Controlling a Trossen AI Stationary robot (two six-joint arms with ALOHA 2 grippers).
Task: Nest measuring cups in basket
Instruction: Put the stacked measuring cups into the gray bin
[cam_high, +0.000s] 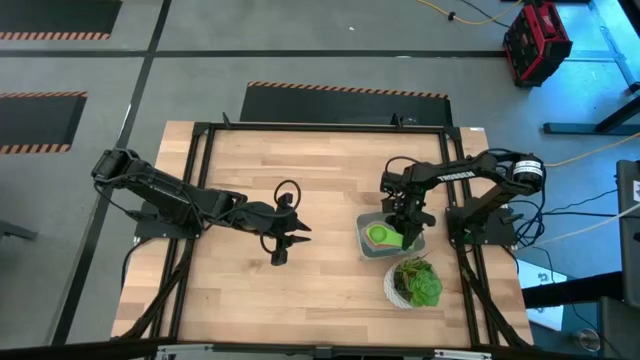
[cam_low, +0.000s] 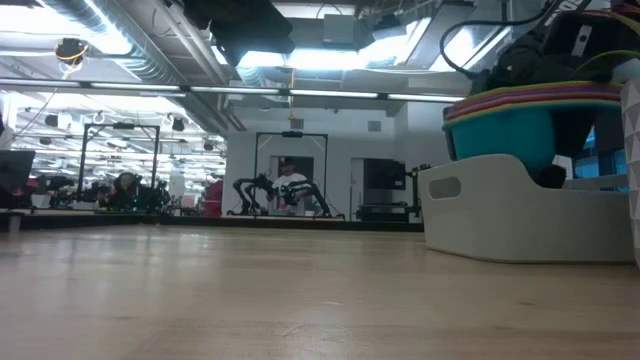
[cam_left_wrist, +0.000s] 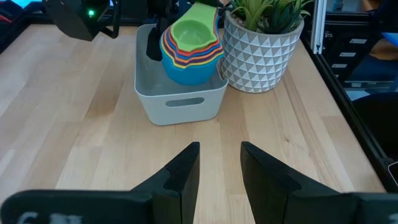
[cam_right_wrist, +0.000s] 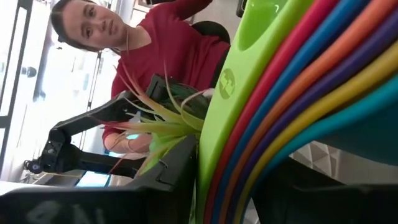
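Green-topped stack of seven measuring cups in one basket; right tool grips stack; left tool open.

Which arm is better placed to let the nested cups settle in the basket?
Right. Its hand is over the basket at the nested cups; the left hand waits at mid-table.

nested measuring cups sit in basket, beside plant pot.
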